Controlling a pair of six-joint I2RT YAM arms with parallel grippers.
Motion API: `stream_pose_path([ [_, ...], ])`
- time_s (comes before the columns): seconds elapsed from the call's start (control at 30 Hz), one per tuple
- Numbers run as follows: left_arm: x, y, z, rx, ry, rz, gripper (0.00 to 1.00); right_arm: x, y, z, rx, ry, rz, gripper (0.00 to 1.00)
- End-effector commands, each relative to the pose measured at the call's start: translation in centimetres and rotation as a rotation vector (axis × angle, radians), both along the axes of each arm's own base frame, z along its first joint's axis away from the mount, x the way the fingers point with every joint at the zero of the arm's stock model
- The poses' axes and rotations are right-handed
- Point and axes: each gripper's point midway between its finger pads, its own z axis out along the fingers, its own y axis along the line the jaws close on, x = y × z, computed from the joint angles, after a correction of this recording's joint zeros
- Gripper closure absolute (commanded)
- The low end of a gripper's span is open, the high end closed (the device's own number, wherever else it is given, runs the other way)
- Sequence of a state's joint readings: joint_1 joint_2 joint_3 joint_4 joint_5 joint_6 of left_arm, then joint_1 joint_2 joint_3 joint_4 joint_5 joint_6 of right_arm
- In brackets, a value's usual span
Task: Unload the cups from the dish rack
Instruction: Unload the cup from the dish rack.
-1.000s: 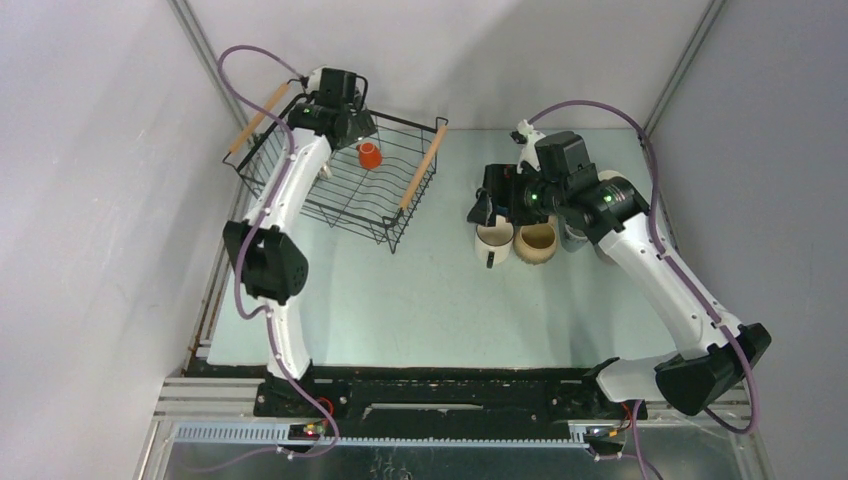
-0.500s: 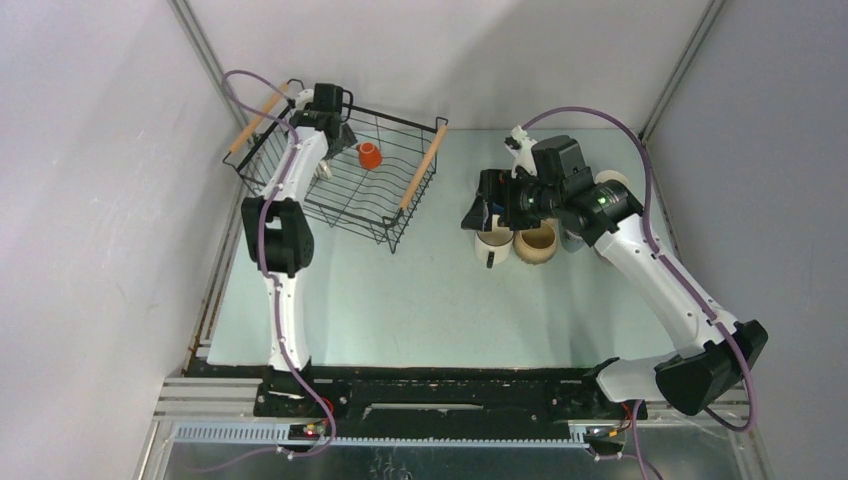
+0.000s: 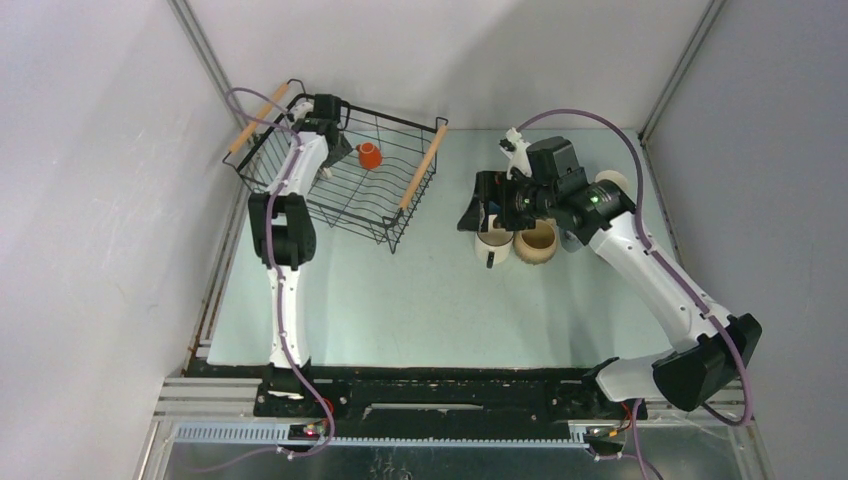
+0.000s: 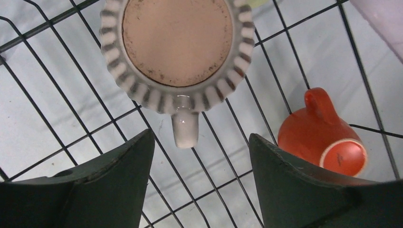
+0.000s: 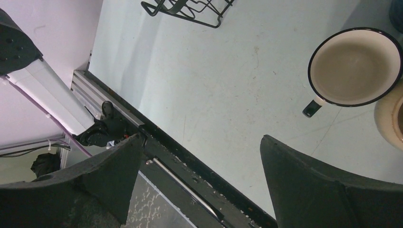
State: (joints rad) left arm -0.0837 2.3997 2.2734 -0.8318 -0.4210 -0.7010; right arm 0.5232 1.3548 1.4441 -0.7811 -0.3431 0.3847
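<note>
Nearest the arm bases, the surface carries cups already out of the rack: a white cup with a dark rim and handle stands upright and empty, with a cream cup touching or just beside it. The right gripper hangs above and beside these two, its jaws spread as wide as they go and nothing between them. This arm looks done with a drop-off and free for its next trip.

Farther back on the left sits the dish rack, and this is where the work goes on. The left gripper is down inside the rack, jaws well apart and holding nothing. Just ahead of it the striped ribbed cup stands upside down on the wires, its bare base up and its short handle pointing into the gap between the fingers. To its right, well apart, the orange cup stands upside down on the wires.

The step in hand seems to be the pick of the striped cup. The next move calls for easing forward so the fingers bracket the handle or the wall, then closing firmly. The cup must then lift straight up clear of the wires before it travels over the rack's side to the surface. The orange cup would follow.
</note>
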Motion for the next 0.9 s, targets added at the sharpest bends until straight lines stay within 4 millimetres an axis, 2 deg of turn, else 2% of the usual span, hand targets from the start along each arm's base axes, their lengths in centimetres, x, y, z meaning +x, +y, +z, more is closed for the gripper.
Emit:
stream_pose_path([
  [0.0, 2.0, 0.9, 2.2, -0.033, -0.105, 0.065, 0.23, 0.5, 0.7, 0.0, 0.021, -0.006, 0.012, 0.0],
  [0.2, 2.2, 1.7, 0.4, -0.067, -0.098, 0.119, 0.29, 0.8, 0.9, -0.3, 0.021, -0.001, 0.019, 0.01],
  [0.43, 2.5, 1.5, -1.1, -0.105, -0.088, 0.138, 0.43, 1.0, 1.1, -1.1, 0.013, 0.017, 0.023, 0.01],
  [0.53, 2.4, 1.5, -1.4, -0.118, -0.082, 0.145, 0.55, 1.1, 1.3, -1.2, 0.015, 0.022, 0.027, 0.01],
  [0.63, 2.2, 1.7, -1.2, -0.114, -0.084, 0.148, 0.77, 1.1, 1.4, -1.3, 0.016, 0.025, 0.032, 0.02],
  [0.73, 2.2, 1.6, -0.5, -0.118, -0.094, 0.141, 0.94, 1.0, 1.6, -1.6, 0.014, 0.031, 0.036, 0.02],
  [0.77, 2.1, 1.6, -0.2, -0.121, -0.098, 0.138, 0.98, 1.0, 1.6, -1.6, 0.014, 0.03, 0.039, 0.02],
  [0.87, 2.0, 1.2, 0.6, -0.14, -0.113, 0.122, 1.0, 1.0, 1.7, -1.5, 0.017, 0.026, 0.039, 0.02],
])
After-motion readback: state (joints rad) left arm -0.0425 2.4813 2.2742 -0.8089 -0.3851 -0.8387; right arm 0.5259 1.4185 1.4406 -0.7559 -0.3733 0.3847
